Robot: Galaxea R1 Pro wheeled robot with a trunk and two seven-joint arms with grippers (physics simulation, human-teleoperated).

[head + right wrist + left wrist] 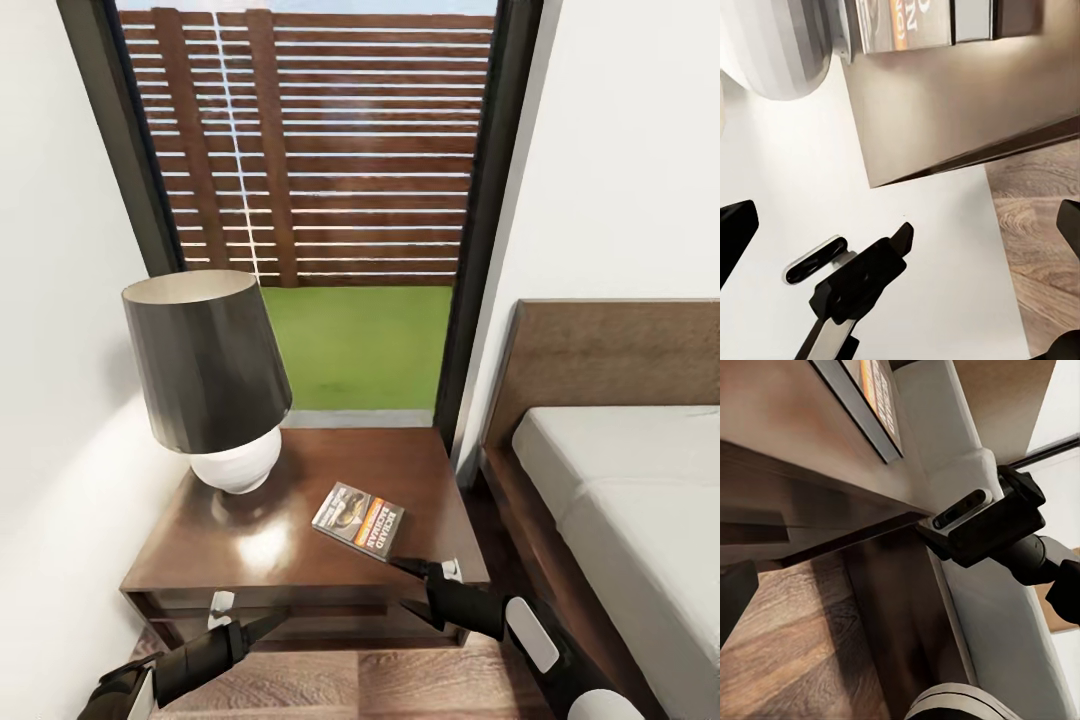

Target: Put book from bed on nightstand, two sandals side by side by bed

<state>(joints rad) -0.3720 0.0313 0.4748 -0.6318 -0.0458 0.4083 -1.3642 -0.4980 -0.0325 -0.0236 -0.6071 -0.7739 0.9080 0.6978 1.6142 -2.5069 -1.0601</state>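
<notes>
The thin dark paperback with the orange band (359, 519) lies flat on the glossy reddish-brown wooden nightstand (250, 540), towards its front right part, its long axis slanting from back-left to front-right. My right gripper (418, 585) sits just in front of the book's near corner, fingers spread apart and holding nothing. My left gripper (250, 615) hangs by the front edge farther off, its fingers also apart and empty. I judge the book step done; the right arm is the nearer one. I count one book, one nightstand, one black-shaded lamp with a white base (210, 375), and one white-mattressed bed (620, 480) to the right.
</notes>
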